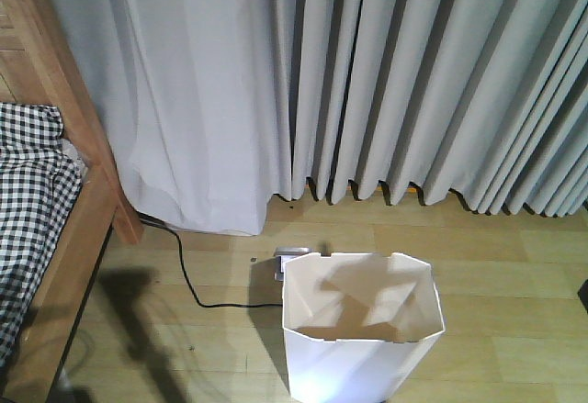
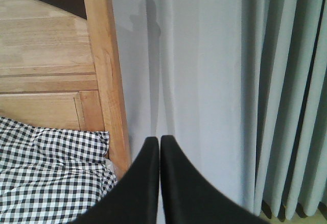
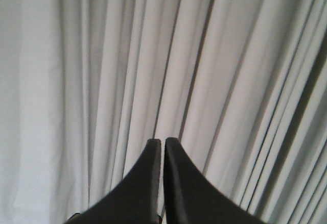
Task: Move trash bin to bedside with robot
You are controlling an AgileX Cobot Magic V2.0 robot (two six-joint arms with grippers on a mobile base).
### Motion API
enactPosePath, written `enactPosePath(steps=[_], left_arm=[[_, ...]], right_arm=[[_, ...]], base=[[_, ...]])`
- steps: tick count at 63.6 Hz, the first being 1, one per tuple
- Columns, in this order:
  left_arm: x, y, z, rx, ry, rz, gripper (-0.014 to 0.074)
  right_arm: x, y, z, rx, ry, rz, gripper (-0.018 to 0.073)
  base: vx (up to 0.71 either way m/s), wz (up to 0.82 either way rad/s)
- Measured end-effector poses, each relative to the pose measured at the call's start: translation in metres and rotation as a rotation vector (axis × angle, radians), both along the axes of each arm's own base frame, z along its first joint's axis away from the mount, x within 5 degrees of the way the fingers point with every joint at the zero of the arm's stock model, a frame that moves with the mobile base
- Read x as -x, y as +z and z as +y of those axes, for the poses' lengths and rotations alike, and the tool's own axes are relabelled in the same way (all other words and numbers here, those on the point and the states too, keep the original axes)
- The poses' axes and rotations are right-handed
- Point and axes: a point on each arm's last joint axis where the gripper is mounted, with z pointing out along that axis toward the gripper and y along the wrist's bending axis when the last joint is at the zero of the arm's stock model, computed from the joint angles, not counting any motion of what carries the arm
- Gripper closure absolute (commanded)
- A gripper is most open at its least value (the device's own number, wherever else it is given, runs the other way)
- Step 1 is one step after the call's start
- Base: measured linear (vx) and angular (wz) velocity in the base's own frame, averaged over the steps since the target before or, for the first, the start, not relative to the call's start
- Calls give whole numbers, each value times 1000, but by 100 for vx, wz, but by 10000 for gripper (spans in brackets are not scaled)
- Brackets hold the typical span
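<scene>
The tall white trash bin (image 1: 363, 330) with a cut-cornered rim stands on the wooden floor at the bottom centre of the front view, empty inside. The bed (image 1: 69, 219), light wooden frame with black-and-white checked bedding (image 1: 28, 192), is at the left edge. It also shows in the left wrist view (image 2: 104, 81), with the bedding (image 2: 51, 173) below. My left gripper (image 2: 160, 138) is shut and empty, raised and facing the curtain beside the bedpost. My right gripper (image 3: 163, 141) is shut and empty, facing the curtain. Only small dark bits of the arms show at the edges of the front view.
Grey-white curtains (image 1: 367, 72) hang across the back, down to the floor. A black cable (image 1: 188, 279) runs over the floor from the bed leg toward a small grey box (image 1: 292, 258) just behind the bin. Wooden floor (image 1: 514, 274) lies to the bin's right.
</scene>
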Motion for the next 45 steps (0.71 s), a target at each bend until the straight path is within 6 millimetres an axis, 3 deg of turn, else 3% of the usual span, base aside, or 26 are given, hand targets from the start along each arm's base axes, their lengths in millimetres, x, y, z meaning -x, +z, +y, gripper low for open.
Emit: enactPosePath(steps=[45], left_arm=[[0,0,0,0,0,0,603]], right_arm=[[1,-3,0,2,0,5,568]], base=[[0,0]])
